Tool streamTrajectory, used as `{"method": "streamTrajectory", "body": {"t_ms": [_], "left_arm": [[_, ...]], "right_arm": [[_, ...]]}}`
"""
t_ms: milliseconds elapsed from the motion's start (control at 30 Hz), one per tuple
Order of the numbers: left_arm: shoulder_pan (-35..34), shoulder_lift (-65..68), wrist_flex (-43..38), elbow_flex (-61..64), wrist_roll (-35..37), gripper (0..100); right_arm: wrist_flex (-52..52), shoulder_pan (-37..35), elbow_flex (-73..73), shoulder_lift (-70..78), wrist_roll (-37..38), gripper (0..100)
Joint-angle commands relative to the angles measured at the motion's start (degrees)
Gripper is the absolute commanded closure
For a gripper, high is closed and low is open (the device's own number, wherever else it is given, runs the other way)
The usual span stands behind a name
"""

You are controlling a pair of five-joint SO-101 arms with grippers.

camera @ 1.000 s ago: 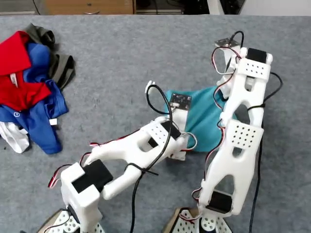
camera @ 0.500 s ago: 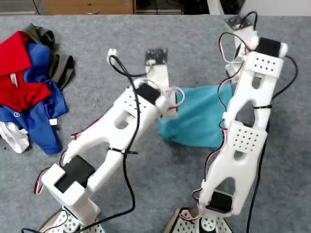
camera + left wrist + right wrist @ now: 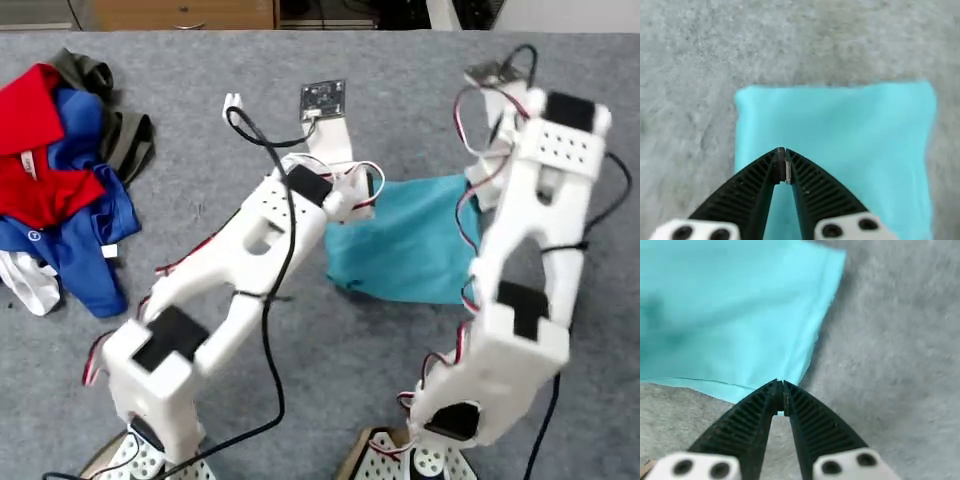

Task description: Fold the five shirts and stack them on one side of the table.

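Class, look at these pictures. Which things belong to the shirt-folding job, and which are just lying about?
Job:
- teal shirt, folded flat
- red shirt, blue shirt, dark shirt and white shirt, heaped together
- left gripper and right gripper
- table

Lying about:
- wooden cabinet beyond the table

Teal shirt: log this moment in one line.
teal shirt folded on table | left jaws shut over it | right jaws shut at its edge | other shirts heaped
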Motion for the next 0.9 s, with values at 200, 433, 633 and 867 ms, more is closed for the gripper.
{"method": "streamTrajectory", "body": {"t_ms": [200, 433, 633, 867], "left_arm": [[-2.5, 17.7, 0.9, -15.1, 0.4, 98], [-3.7, 25.3, 7.9, -26.5, 0.4, 98], [-3.7, 26.9, 13.5, -33.1, 0.4, 98], [-3.4, 26.9, 28.6, -49.2, 0.4, 98]], "right_arm": [[-26.5, 3.6, 37.0, -13.6, 0.1, 99.5], [-34.8, 10.3, 44.0, -7.5, 2.8, 99.5], [-33.4, 11.0, 43.8, -9.3, 4.1, 99.5], [-24.6, 6.7, 40.7, -25.5, 5.1, 99.5]]}}
